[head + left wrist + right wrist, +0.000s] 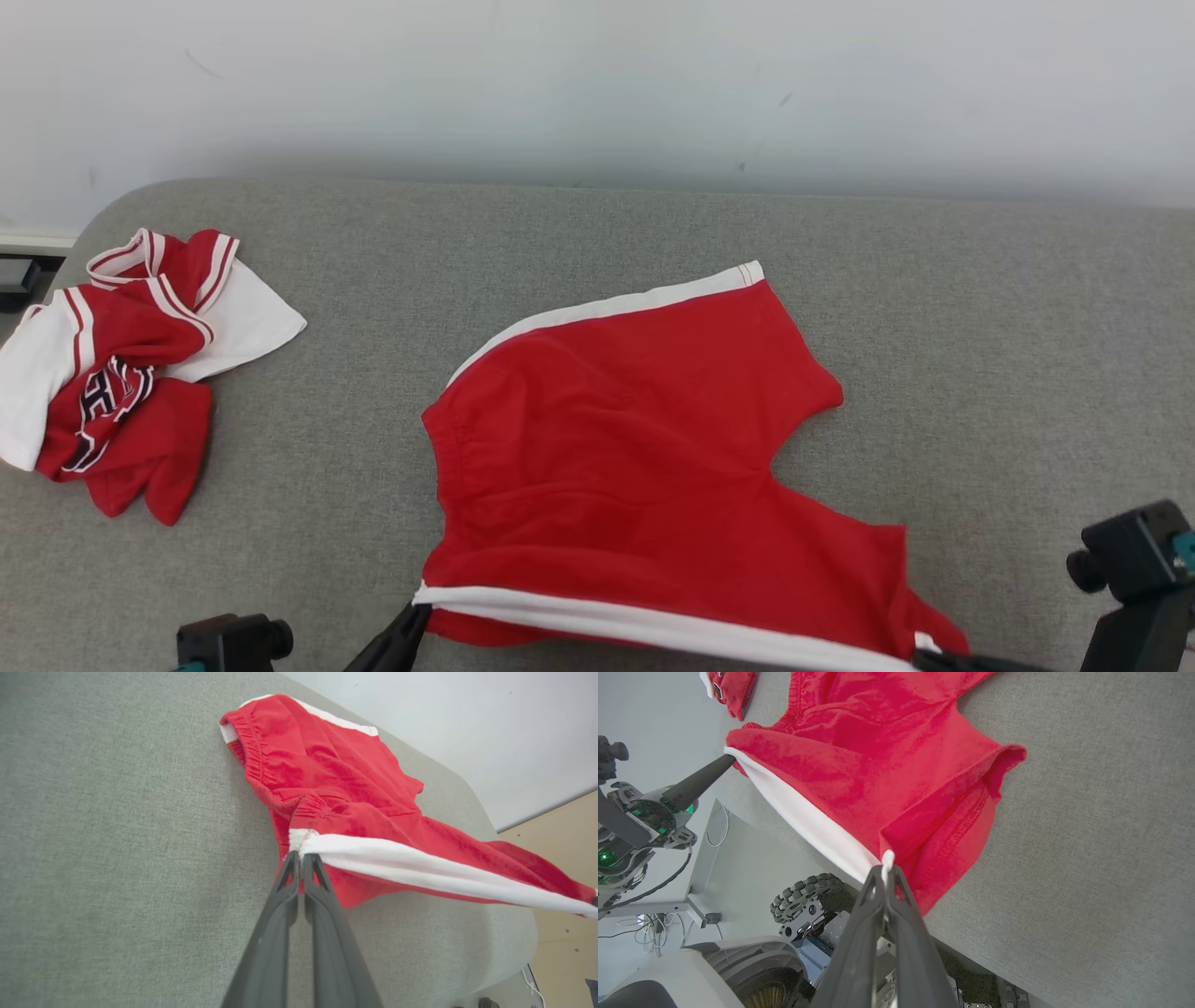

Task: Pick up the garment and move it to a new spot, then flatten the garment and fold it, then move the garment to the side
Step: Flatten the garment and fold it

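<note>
The garment point(635, 448) is a pair of red shorts with white side stripes, spread over the middle of the grey padded surface. My left gripper point(417, 611) is shut on the waistband end of the near white stripe point(300, 847). My right gripper point(920, 656) is shut on the leg-hem end of that same stripe point(887, 861). The near edge hangs stretched between the two grippers, lifted a little above the surface, while the far half lies flat. The left gripper point(726, 758) also appears in the right wrist view, pinching the stripe's other end.
A crumpled red and white jersey point(121, 364) lies at the far left of the grey surface point(980, 327). A white wall rises behind. The surface's near edge drops off just under my grippers, with the robot's wheeled base point(803, 896) below.
</note>
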Robot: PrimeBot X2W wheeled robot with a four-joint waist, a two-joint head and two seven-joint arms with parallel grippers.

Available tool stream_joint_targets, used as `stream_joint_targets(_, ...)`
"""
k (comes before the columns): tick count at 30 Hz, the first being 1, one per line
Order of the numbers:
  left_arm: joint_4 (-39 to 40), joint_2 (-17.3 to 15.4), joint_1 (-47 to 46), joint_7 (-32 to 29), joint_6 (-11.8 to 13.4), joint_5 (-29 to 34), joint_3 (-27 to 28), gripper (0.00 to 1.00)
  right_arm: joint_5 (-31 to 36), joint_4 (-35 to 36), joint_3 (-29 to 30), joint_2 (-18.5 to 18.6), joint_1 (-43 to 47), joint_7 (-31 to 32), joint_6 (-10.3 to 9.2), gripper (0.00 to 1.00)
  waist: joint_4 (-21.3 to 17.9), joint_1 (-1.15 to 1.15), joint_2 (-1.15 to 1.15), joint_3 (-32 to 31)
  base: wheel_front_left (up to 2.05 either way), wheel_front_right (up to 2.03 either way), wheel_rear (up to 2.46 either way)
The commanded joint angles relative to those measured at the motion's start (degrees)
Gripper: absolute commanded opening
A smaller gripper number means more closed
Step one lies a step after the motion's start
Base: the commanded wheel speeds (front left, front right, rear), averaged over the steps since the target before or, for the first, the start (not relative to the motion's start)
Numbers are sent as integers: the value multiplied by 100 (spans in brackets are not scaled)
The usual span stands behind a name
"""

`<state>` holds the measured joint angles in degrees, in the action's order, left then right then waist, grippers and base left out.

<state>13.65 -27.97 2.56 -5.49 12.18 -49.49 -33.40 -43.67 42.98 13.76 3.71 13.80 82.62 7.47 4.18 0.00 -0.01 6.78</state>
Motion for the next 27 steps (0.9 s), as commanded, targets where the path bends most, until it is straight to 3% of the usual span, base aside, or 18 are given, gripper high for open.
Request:
stream_joint_targets(1,39,-14,15,36,37,-49,60,0,46,-20,17,48,-150,-10,4,0,2,0,1,6,0,0,0)
stream_joint_targets(15,-515,623,-1246,-81,-144,83,-86,0,600,-1679,-754,662,-2341,-608,2,0,224,0,1,418,0,0,0)
stream_joint_targets(21,-1047,1038,-2003,-1,-236,91,-51,0,944,-2557,-1144,1011,-3362,-1147,2,0,462,0,1,814,0,0,0)
stream_joint_targets(27,-1679,1354,-2560,192,-175,90,119,0,1025,-3433,-1440,1184,-4272,-1685,2,0,627,0,1,1123,0,0,0)
